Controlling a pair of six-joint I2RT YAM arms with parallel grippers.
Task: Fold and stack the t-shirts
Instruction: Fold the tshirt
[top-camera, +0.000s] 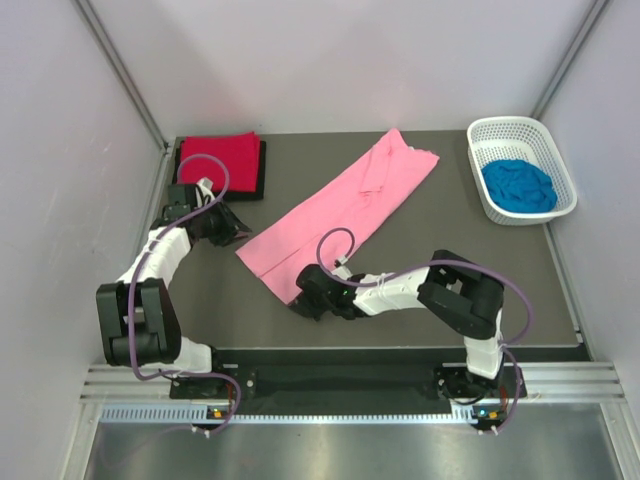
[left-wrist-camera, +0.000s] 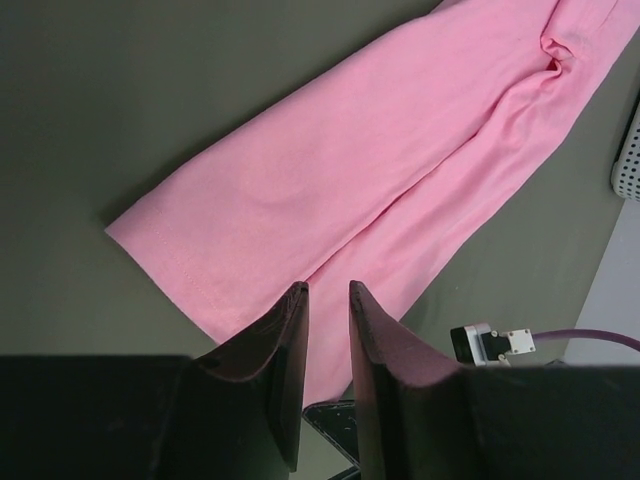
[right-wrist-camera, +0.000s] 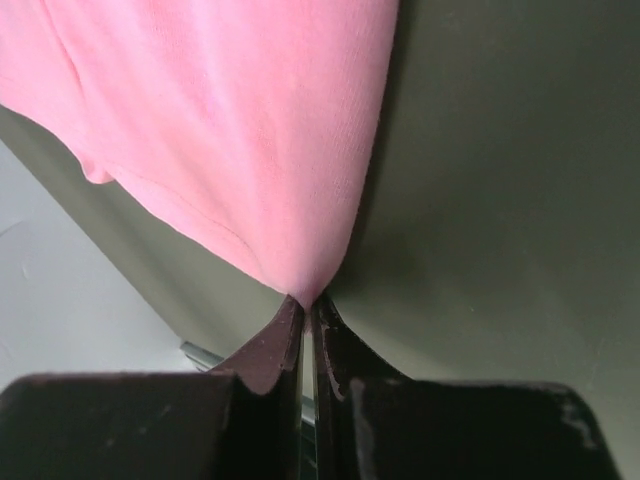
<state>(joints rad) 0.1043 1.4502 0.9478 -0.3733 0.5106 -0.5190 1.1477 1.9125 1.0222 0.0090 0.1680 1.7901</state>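
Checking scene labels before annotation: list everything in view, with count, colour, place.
pink t-shirt: 1, light pink, long folded strip lying diagonally across the table's middle
red t-shirt: 1, red, folded, far-left corner, on the black one
black t-shirt: 1, black, folded, under the red t-shirt
blue t-shirt: 1, bright blue, bunched inside the basket
basket: 1, white lattice, far-right corner
table: 1, dark grey
left claw: 1, black, jaws slightly apart, at the pink t-shirt's hem
right claw: 1, black, shut on the pink t-shirt's near corner
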